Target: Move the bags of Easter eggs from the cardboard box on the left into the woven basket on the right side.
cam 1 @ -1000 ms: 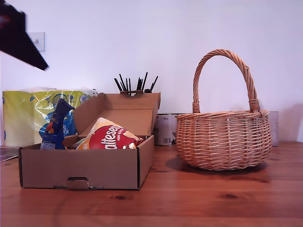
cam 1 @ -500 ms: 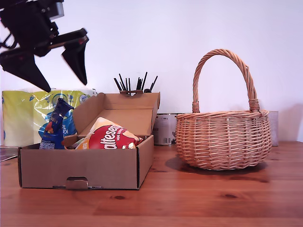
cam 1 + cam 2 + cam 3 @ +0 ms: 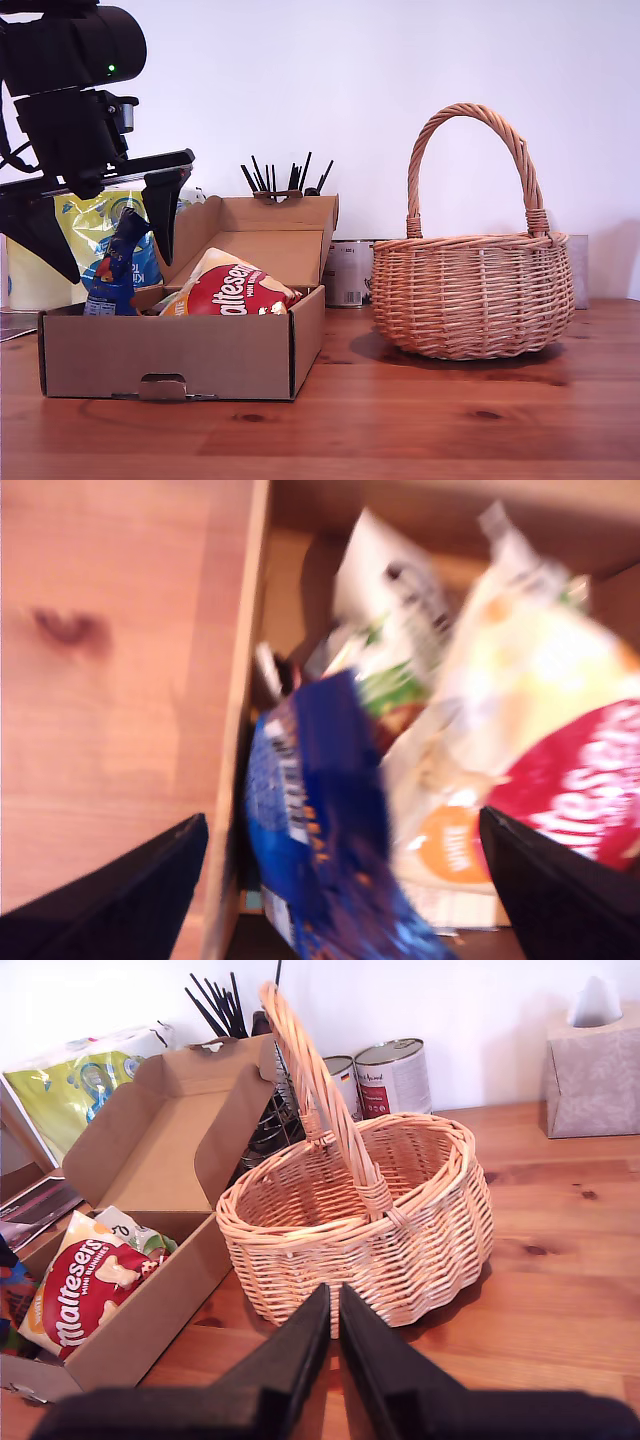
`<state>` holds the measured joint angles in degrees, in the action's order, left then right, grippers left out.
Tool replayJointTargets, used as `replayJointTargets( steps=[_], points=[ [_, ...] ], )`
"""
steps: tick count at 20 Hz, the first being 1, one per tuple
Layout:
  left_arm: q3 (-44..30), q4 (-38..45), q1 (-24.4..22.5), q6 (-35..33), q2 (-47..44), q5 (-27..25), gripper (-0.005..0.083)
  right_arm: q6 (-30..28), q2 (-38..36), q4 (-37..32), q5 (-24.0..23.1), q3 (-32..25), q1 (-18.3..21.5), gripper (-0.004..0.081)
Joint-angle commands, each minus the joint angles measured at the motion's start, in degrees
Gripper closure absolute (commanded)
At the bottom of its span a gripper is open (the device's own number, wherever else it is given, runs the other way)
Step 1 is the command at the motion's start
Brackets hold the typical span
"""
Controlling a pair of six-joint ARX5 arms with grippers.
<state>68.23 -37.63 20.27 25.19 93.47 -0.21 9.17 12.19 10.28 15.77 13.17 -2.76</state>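
Observation:
The cardboard box (image 3: 170, 355) stands open at the exterior view's left. In it, a dark blue bag (image 3: 112, 285) stands upright next to a red-orange Maltesers bag (image 3: 235, 290). My first gripper (image 3: 116, 270) hangs open over the box, one finger on each side of the blue bag's top. The first wrist view, blurred, shows the blue bag (image 3: 320, 820) between the fingers, the Maltesers bag (image 3: 580, 780) and a pale green-white bag (image 3: 395, 610). The woven basket (image 3: 470, 295) stands at the exterior view's right. My second gripper (image 3: 330, 1295) is shut and holds nothing, above the table in front of the basket (image 3: 400, 1250).
A yellow-blue kitchen towel pack (image 3: 85, 225) stands behind the box. Metal tins (image 3: 348, 272) and black utensils (image 3: 285, 178) sit at the back between box and basket. A tissue box (image 3: 592, 1065) stands behind the basket. The raised lid flap (image 3: 150, 1140) leans back.
The first arm has come down from the exterior view's upper left to just over the box. Its open fingers now straddle the blue bag. Bags, box and basket have not moved.

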Motion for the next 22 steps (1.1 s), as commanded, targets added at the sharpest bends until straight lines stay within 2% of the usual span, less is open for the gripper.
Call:
replayJointTargets(
  steps=[1,2,5,6,11,14,18,22],
  points=[
    [-0.70,-0.13,0.26,0.37,0.59,-0.28,0.0040,0.02,0.02,-0.61,0.22,0.81,-0.24,0.0783],
    [-0.70,-0.13,0.26,0.37,0.59,-0.28,0.0112,0.02,0.02,-0.61,0.22,0.81,-0.22,0.0783],
    [-0.70,-0.22,0.26,0.33,0.61,2.34,0.0460,0.04,0.02,-0.66,0.22,0.81,-0.22,0.0783],
    [-0.70,-0.24,0.26,0.33,0.61,4.15,0.0516,0.02,0.02,-0.70,0.22,0.81,-0.22,0.0782],
    [-0.70,-2.80,0.26,0.28,0.61,5.31,0.0651,0.04,0.02,-1.11,0.22,0.81,-0.22,0.0783],
    [-0.57,-2.64,0.22,-0.20,0.61,5.31,0.0800,0.04,0.02,-1.14,0.22,0.81,-0.22,0.0782],
    [1.95,-3.85,0.09,-3.13,0.59,5.29,0.0796,0.04,0.02,-1.18,0.22,0.81,-0.24,0.0782],
    [10.23,-11.04,0.09,-7.37,0.59,4.59,0.0796,0.04,0.02,-1.29,0.22,0.81,-0.22,0.0782]
  ],
)
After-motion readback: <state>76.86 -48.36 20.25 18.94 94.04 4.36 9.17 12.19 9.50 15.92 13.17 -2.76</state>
